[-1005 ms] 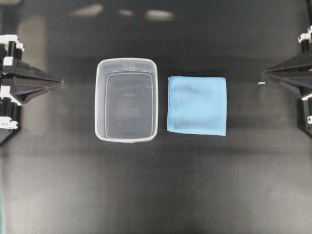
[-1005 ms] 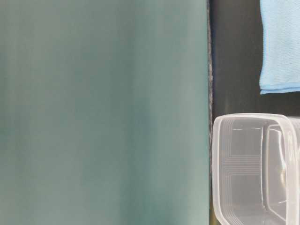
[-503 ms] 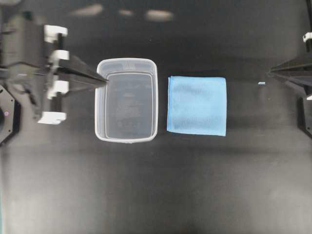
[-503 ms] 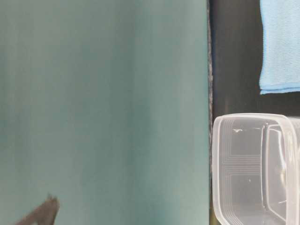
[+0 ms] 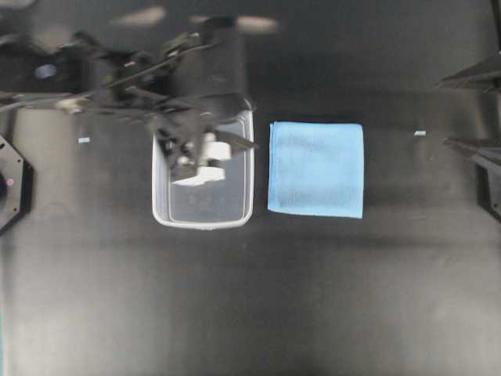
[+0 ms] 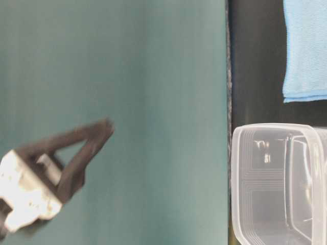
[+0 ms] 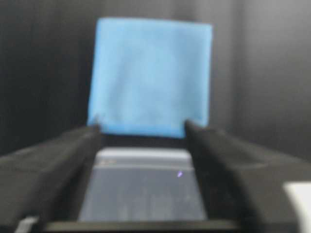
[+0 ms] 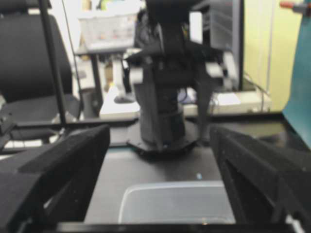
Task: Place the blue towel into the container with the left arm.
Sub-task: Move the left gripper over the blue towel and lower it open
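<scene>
My left end effector hangs over the container, fingers spread and empty. The blue towel lies flat just right of it on the desk.

We are looking past our left gripper, whose two black fingers are standing apart. Between them the container is showing its clear rim and base. Beyond it the blue towel is lying flat and square on the dark table, everything slightly blurred.
</scene>
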Robot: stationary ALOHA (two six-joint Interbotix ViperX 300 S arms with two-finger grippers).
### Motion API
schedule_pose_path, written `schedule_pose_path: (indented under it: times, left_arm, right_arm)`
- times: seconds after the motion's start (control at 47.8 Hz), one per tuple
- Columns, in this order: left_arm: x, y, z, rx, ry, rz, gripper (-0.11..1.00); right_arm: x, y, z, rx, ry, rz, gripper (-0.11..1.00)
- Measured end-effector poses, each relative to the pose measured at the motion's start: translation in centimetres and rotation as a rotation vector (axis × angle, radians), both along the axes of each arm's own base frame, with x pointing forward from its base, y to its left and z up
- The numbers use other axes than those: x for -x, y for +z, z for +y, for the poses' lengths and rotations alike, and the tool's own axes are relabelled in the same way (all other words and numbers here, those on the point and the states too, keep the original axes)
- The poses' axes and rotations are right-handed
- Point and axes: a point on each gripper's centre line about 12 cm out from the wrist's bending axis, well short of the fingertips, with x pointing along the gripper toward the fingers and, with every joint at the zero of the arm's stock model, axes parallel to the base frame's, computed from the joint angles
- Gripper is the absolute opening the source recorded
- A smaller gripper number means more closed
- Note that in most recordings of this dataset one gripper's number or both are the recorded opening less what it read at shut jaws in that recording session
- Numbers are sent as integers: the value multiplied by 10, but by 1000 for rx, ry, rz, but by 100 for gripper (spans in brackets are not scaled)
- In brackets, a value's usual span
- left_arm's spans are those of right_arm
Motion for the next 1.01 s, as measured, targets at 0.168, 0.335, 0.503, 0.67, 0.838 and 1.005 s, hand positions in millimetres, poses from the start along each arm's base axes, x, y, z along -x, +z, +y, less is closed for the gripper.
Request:
schedule_pose_path:
  times: [0.168, 0.335, 0.503, 0.67, 0.838, 1.005]
  left_arm:
    - [-43, -29, 1, -14, -19, 58, 90]
    - [-81, -77, 0, -21, -35, 137, 90]
    - [-107, -119, -1, -40, -64, 194, 90]
    - [-118, -160, -1, -42, -73, 248, 90]
    - [-120, -187, -2, -39, -77, 286, 90]
    - [-122, -203, -4, -40, -82, 295, 89]
  right_arm:
    - [7, 7, 0, 0, -2, -40, 78]
    - [13, 11, 0, -1, 0, -64, 78]
    - [14, 9, 0, -1, 0, -44, 78]
    - [13, 6, 0, -1, 0, -25, 78]
    - [14, 6, 0, -1, 0, -25, 78]
    - [14, 6, 0, 2, 0, -26, 78]
